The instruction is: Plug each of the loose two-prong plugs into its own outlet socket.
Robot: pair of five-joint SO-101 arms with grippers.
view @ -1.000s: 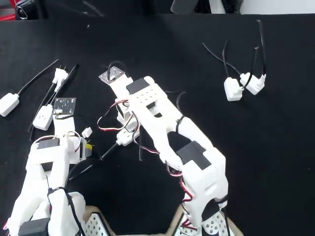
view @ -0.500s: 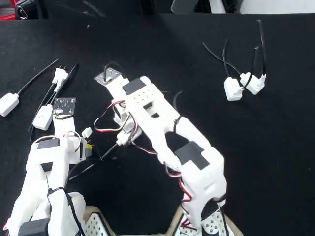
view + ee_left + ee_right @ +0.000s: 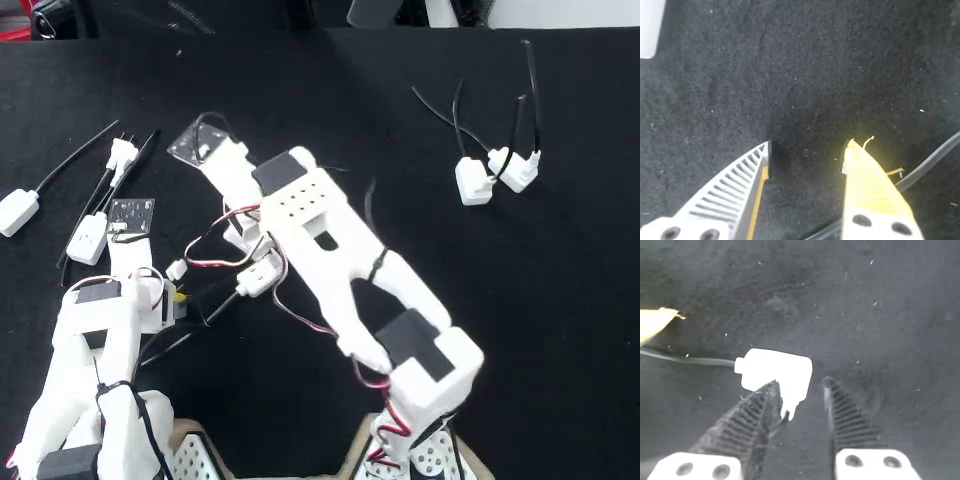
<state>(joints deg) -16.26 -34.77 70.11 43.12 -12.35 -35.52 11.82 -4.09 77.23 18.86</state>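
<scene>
A white two-prong plug [image 3: 774, 371] lies on the black mat, its black cable running off to one side. My right gripper [image 3: 801, 385] is open just over it, with one fingertip [image 3: 767, 392] overlapping the plug body and the prongs in the gap. From above, this plug [image 3: 258, 275] sits under the right arm's wrist [image 3: 245, 235]. My left gripper [image 3: 807, 150] is open over bare mat, holding nothing, and it sits at the lower left [image 3: 175, 300] of the table. Another loose plug [image 3: 122, 152] lies at the far left.
White sockets [image 3: 16, 211] [image 3: 88, 238] with black cables lie at the left edge. A joined white pair [image 3: 490, 175] sits at the back right. A small white piece [image 3: 176, 268] lies by the left gripper. A black cable [image 3: 932, 159] crosses the mat beside its yellow finger.
The right arm has stretched out and swung its wrist up and to the left over the plug. The left arm has not moved.
</scene>
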